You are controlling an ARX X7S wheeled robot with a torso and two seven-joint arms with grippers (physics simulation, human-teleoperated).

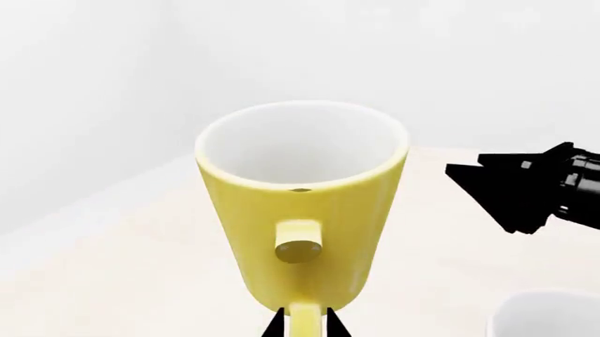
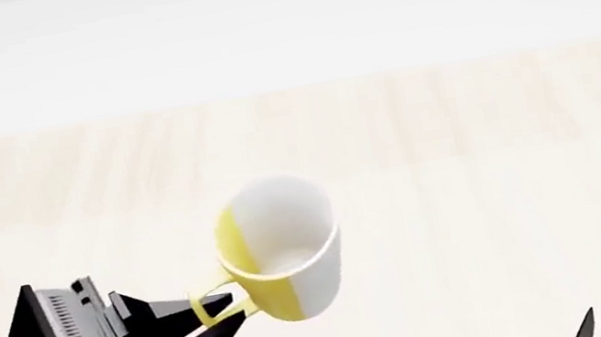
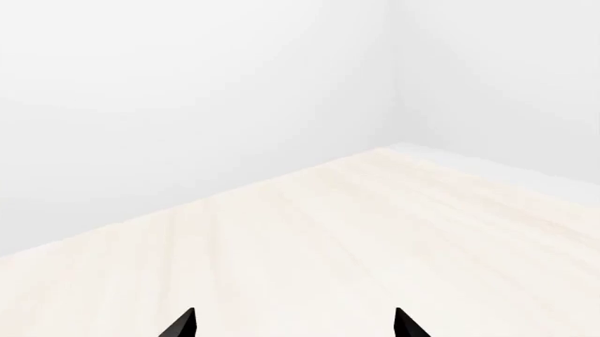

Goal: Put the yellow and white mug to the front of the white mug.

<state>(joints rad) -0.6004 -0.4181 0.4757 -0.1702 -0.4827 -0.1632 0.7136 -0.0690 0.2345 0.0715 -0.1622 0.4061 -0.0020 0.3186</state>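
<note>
The pale wooden worktop (image 2: 496, 152) fills the head view, running back to a white wall. Over it, the left tool (image 2: 218, 317) has its black tips pinched on the yellow handle of the yellow and white mug (image 2: 280, 248), and the mug is tilted, its white inside open to the head camera, yellow side nearest the tool. In the left wrist view the mug looks clear of the worktop. Beside the mug there, just a sliver of the white mug (image 1: 549, 316) shows at the picture's edge. Beyond the mug hangs the right tool (image 1: 511, 189); its own wrist view shows its two tips (image 3: 183, 324) spread wide apart with nothing between them.
</note>
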